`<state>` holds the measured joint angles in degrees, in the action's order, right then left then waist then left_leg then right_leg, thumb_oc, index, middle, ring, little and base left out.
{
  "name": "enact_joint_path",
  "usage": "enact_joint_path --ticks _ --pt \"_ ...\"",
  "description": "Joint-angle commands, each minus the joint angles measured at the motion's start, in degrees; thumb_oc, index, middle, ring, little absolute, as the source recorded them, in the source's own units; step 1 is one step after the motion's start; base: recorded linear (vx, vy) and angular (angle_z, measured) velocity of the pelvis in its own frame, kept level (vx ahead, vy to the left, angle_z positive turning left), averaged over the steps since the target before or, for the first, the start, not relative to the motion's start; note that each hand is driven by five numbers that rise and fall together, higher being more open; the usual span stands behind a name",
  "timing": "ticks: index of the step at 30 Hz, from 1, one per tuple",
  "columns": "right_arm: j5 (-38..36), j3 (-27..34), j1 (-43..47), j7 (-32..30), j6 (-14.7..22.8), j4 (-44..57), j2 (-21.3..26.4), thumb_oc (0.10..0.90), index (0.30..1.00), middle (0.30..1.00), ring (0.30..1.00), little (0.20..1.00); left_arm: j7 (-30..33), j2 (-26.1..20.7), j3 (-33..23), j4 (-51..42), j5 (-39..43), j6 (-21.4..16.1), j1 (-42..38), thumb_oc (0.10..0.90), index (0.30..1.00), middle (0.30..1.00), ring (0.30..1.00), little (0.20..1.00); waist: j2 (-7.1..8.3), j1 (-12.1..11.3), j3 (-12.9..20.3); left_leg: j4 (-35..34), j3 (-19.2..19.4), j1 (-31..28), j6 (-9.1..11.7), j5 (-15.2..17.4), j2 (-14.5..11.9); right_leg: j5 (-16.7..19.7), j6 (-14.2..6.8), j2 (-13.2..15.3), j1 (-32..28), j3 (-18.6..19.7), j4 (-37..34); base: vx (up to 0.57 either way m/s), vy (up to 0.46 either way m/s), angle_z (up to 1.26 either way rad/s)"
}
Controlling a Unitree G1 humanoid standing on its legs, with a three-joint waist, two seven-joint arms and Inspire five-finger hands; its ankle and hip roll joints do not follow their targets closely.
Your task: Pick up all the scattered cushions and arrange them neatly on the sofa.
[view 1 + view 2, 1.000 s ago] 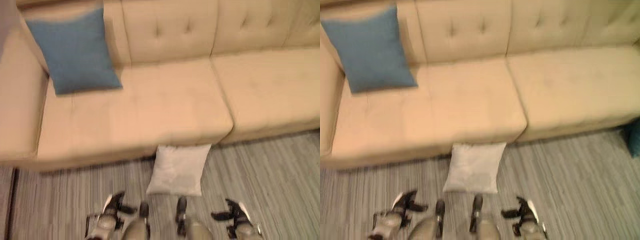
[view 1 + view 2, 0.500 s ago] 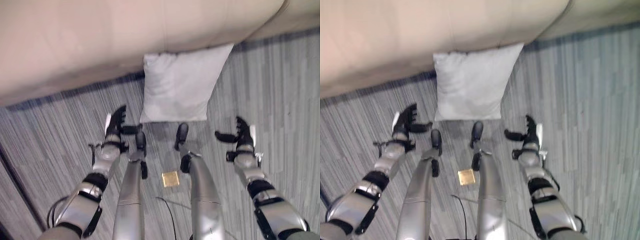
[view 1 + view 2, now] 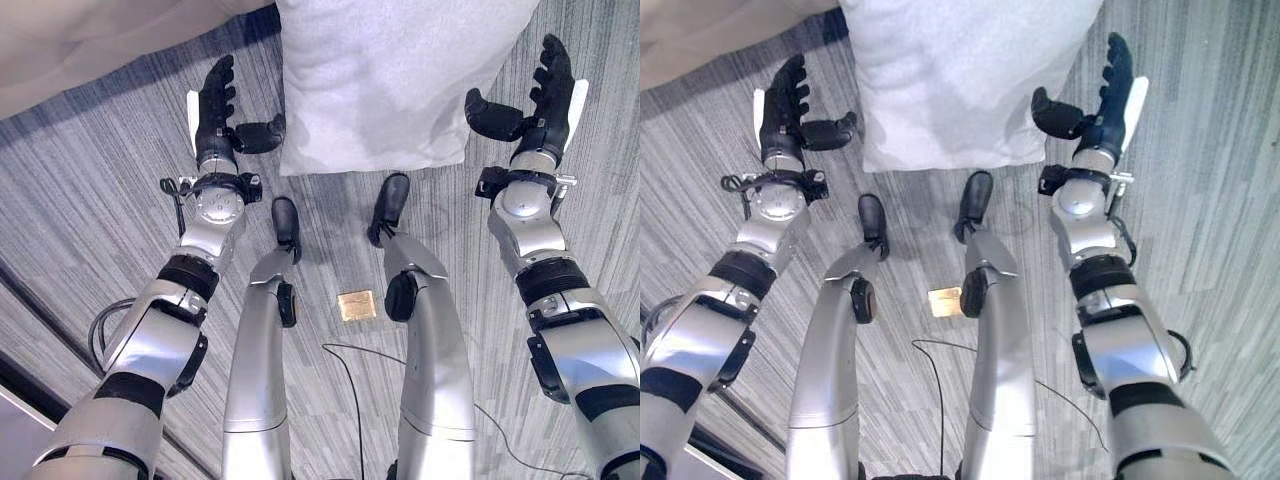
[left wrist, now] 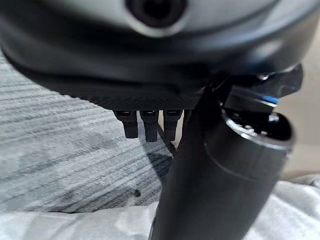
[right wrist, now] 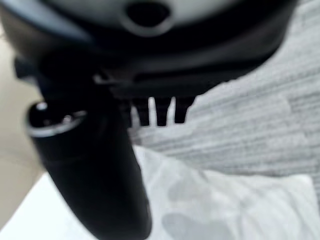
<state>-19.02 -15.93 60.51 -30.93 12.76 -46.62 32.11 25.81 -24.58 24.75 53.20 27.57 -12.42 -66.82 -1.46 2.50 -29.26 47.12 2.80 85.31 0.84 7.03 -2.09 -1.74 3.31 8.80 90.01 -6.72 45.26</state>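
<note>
Lying on the grey striped carpet floor (image 3: 90, 230) is one pale grey square fabric cushion (image 3: 385, 80), between the spread left hand (image 3: 218, 110) and spread right hand (image 3: 535, 100).

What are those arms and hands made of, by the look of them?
Both arms are silver-grey metal shells with black bands at the joints. The left hand and right hand are dark with fingers and a thumb, and each has a white strip along its outer edge.

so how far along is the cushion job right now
A blue cushion is already on the sofa. The white cushion lies on the grey floor against the sofa front. The left hand and right hand flank it, fingers straight, holding nothing. Grasping, lifting and arranging it on the sofa remain.
</note>
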Motion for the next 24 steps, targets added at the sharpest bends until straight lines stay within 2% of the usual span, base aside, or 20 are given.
enact_joint_path --ticks 1,7,10,11,12,21,24 --pt "2.1 -1.3 -6.6 -4.0 4.4 4.6 -0.5 0.8 0.9 0.9 0.9 0.9 2.7 -0.4 -1.6 -0.7 1.1 -3.7 2.8 0.8 0.9 0.9 0.9 0.9 -0.11 2.3 8.1 -0.5 -2.6 2.6 -0.1 0.9 0.3 -8.0 -6.7 -0.8 -1.8 2.8 5.3 0.02 -0.014 -0.04" --pt "3.5 -2.2 -5.6 -4.4 5.3 10.1 -1.6 0.8 0.9 0.9 0.9 0.9 3.5 1.2 1.2 -3.3 0.7 -4.2 -1.7 0.8 0.9 0.9 0.9 0.9 -0.05 3.1 7.7 0.0 -2.9 4.5 -0.2 0.8 -0.2 -7.2 -7.2 -1.4 -0.1 3.0 5.0 0.01 0.007 -0.08" --pt "4.8 -2.2 -5.2 -4.7 5.8 13.4 -2.0 0.8 0.9 0.9 0.9 0.9 4.7 3.7 1.7 -4.9 1.1 -5.1 -3.5 0.8 0.9 0.9 0.9 0.9 0.02 3.4 7.3 0.0 -2.9 4.6 -0.2 0.8 -0.5 -6.9 -7.3 -1.9 -0.1 3.1 4.9 0.01 0.004 -0.12" --pt "5.1 -2.2 -5.2 -4.7 5.8 14.1 -2.2 0.8 0.9 0.9 0.9 0.9 5.0 4.4 1.6 -5.4 1.5 -5.4 -3.6 0.722 0.782 0.782 0.782 0.782 -0.03 3.4 7.2 0.2 -3.0 4.6 -0.2 0.9 -0.6 -6.9 -7.3 -2.0 -0.1 3.1 4.9 0.0 -0.009 -0.07" --pt "5.7 -2.6 -5.0 -4.8 6.0 14.7 -2.5 0.8 0.9 0.9 0.9 0.9 5.4 5.9 1.3 -6.5 2.6 -6.3 -3.8 0.4 0.3 0.3 0.3 0.3 0.06 3.5 7.2 0.2 -3.0 4.6 -0.2 0.9 -0.7 -6.9 -7.3 -2.0 -0.1 3.1 5.0 0.0 -0.011 -0.05" --pt "8.0 -2.5 -6.6 -4.1 5.2 14.7 -2.3 0.8 0.9 0.9 0.9 0.9 6.5 7.1 -0.4 -11.3 4.1 -8.1 -1.7 0.4 0.3 0.3 0.3 0.3 -0.31 3.5 7.5 0.0 -3.1 4.6 0.1 0.8 -1.1 -6.5 -7.4 -2.5 -0.1 3.1 4.7 0.0 -0.013 -0.06" --pt "8.0 -1.9 -7.1 -3.9 5.2 14.1 -1.8 0.8 0.9 0.9 0.9 0.9 6.4 5.7 -0.8 -13.1 3.5 -8.0 -0.9 0.4 0.3 0.3 0.3 0.3 -0.6 3.3 8.1 -1.6 -3.6 4.6 0.2 0.1 -1.1 -6.3 -7.7 -2.4 -0.1 2.9 4.2 0.0 0.0 0.0"
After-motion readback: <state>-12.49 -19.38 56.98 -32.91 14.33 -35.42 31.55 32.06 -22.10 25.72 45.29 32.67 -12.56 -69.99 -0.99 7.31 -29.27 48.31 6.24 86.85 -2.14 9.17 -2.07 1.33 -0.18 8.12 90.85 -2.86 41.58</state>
